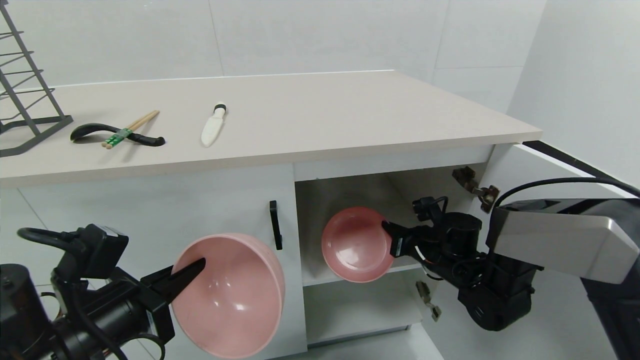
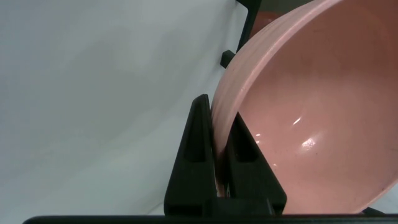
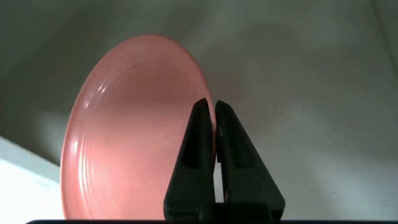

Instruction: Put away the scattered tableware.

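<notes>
My left gripper (image 1: 192, 270) (image 2: 219, 134) is shut on the rim of a large pink bowl (image 1: 230, 295) (image 2: 311, 106), held tilted in front of the closed left cabinet door (image 1: 150, 220). My right gripper (image 1: 387, 230) (image 3: 210, 121) is shut on the edge of a pink plate (image 1: 356, 245) (image 3: 134, 124), held upright inside the open right cabinet compartment, just above its shelf (image 1: 350, 272). On the countertop (image 1: 320, 115) lie a black spoon (image 1: 115, 134), a pair of wooden chopsticks (image 1: 131, 128) across it, and a white knife (image 1: 213, 125).
A grey wire dish rack (image 1: 25, 90) stands at the counter's far left. The right cabinet door (image 1: 540, 170) is swung open beside my right arm. A black handle (image 1: 275, 225) sits on the closed left door. A lower cabinet space (image 1: 360, 305) lies under the shelf.
</notes>
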